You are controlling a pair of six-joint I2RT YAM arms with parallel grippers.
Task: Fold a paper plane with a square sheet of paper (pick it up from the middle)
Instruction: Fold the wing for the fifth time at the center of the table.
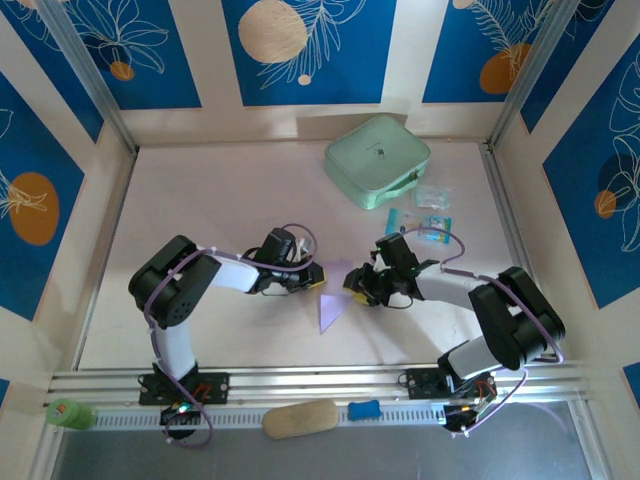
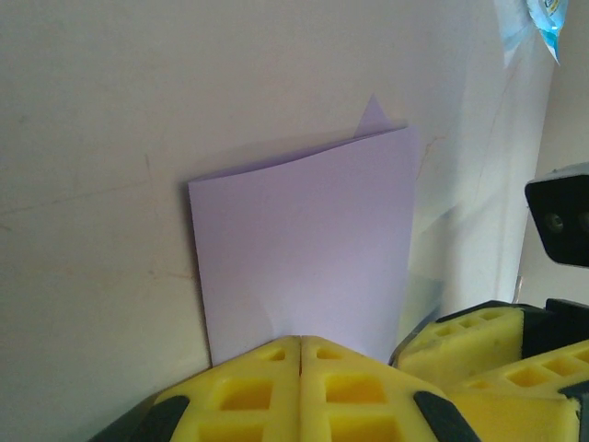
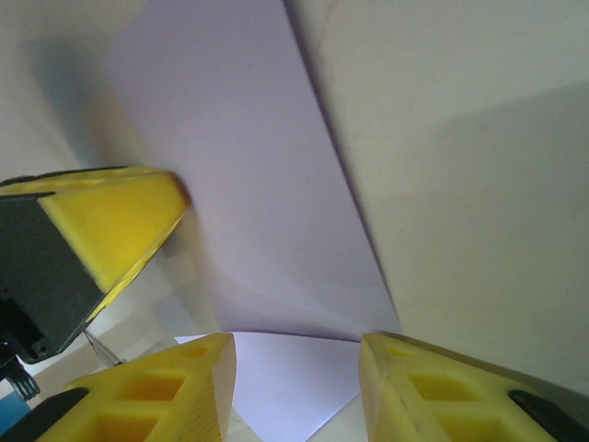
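Paper point(image 1: 330, 308), lavender and partly folded, lies on the bench point(image 1: 220, 210) near its middle, between the tips of the two arms. From above it reads as a narrow triangle with its point toward the near edge and a paler part at its far end.

In the left wrist view the paper point(image 2: 304, 249) lies flat as a doubled sheet. Its far side ends in a slightly bowed edge, with a small pointed corner showing beyond it. The left fingers point(image 2: 258, 391) are pressed together with no gap between them, and their tips sit on the paper's near edge. Whether they pinch it or only press it down I cannot tell. From above, the left fingers point(image 1: 312, 283) touch the paper's left side.

The right fingers point(image 3: 184, 387) stand apart, and a curved lip of paper point(image 3: 258, 166) lies in the gap between them. Neither pad clearly grips it. A long straight edge runs away from them across the bench. From above, the right fingers point(image 1: 355, 290) meet the paper's right side, close to the left ones.

A mint-green case point(image 1: 377, 160) sits at the back of the bench, just right of centre, with small packets point(image 1: 433, 228) just beside it, both well apart from the paper.
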